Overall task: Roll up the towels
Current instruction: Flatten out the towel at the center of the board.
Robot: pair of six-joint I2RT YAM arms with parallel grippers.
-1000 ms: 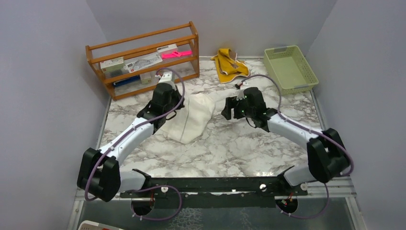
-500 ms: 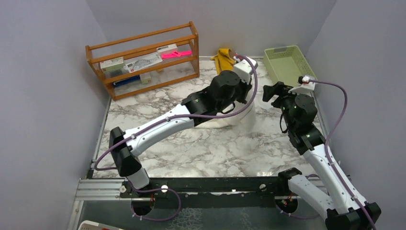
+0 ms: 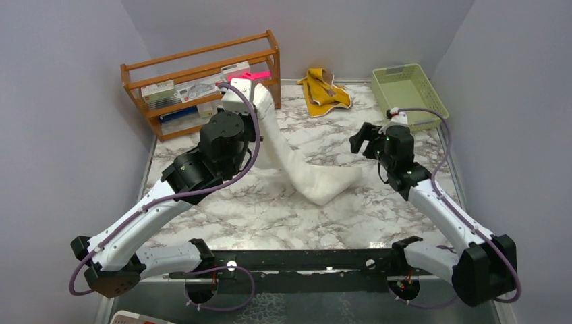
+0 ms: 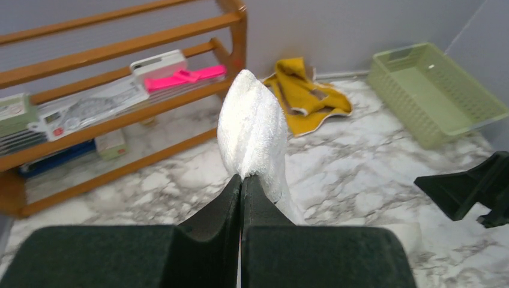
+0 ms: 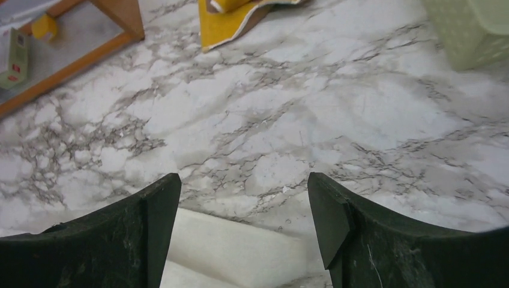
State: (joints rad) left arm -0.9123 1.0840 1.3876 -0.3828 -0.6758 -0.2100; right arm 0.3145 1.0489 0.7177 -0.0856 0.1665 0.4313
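Top external, cream-white towel (image 3: 303,175): one end is held up in front of the wooden rack (image 3: 202,81). The rest slants down to a bunched low end lying on the marble surface (image 3: 270,219) near the middle.
Top external, long axis: runs from high at the far left to low at the near right.
Top external, left gripper (image 3: 256,96): at the towel's raised end.
Top external, right gripper (image 3: 359,138): above the surface, just right of the towel's low end, apart from it.
Top external, mustard-yellow towel (image 3: 325,91): crumpled at the far edge, between the rack and the basket (image 3: 408,94), well apart from both arms.
Left wrist, left gripper (image 4: 241,186): jaws pressed together on a fold of the cream-white towel (image 4: 252,129), which stands up beyond the tips.
Left wrist, background: the mustard-yellow towel (image 4: 309,99) and the basket (image 4: 432,90) lie beyond, with the right gripper (image 4: 474,189) at the right edge.
Right wrist, right gripper (image 5: 243,180): jaws wide apart, holding nothing.
Right wrist, cream-white towel (image 5: 240,252): its low end lies flat on the surface directly beneath and between the jaws, not touched.
Judgement, next move: the free low end is nearest the right arm. A straight descent would likely let it pinch that end, so the towel can be stretched flat along its axis for rolling.
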